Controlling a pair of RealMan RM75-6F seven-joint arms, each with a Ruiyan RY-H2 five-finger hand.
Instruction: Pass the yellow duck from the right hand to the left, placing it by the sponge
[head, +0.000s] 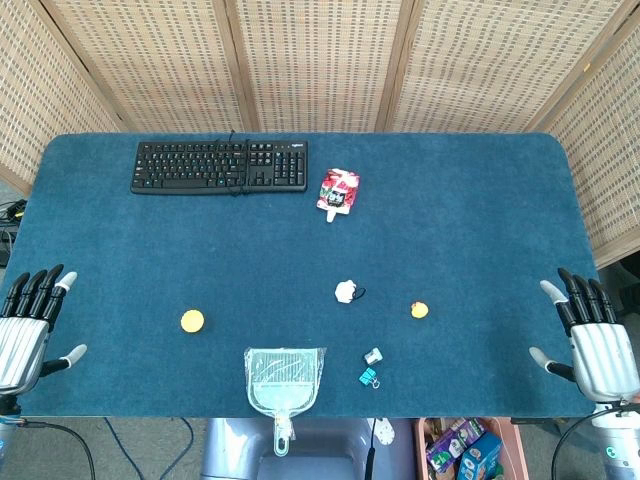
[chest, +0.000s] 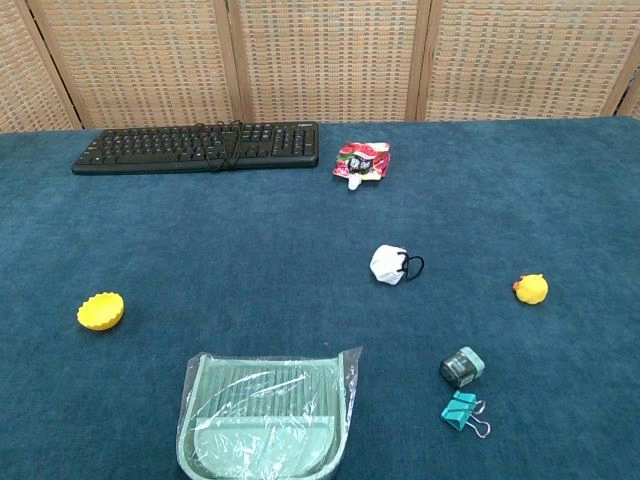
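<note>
On the blue table (head: 480, 200): everything lies loose, and neither hand touches anything.
Yellow duck (head: 420, 310): right of centre, well apart from both hands; the chest view (chest: 531, 289) shows its orange beak facing left.
Sponge: I cannot tell which item this is; the only candidate is a yellow scalloped thing (head: 192, 321) on the left side, which the chest view (chest: 101, 311) shows as cup-like with a wavy rim.
Left hand (head: 25, 325): at the table's left edge, fingers straight and apart, thumb out to the side, holding nothing; seen in the head view only.
Right hand (head: 595, 340): at the right edge, fingers extended and spread, thumb out, holding nothing; also head view only.
Black keyboard (head: 220, 166): far left of the table, with a cable draped over it, plainer in the chest view (chest: 198, 146).
Red and white pouch (head: 339, 190): just right of the keyboard.
White bundle with a black loop (head: 347, 292): near centre, left of the duck.
Dustpan (head: 284, 380): near edge, wrapped in clear film that the chest view (chest: 265, 415) shows best; its handle over the edge shows only in the head view.
Teal binder clip (chest: 460, 411): near side, beside a small dark-and-teal item (chest: 461, 367).
Bin of packets (head: 470, 445): below the table edge, head view only.
</note>
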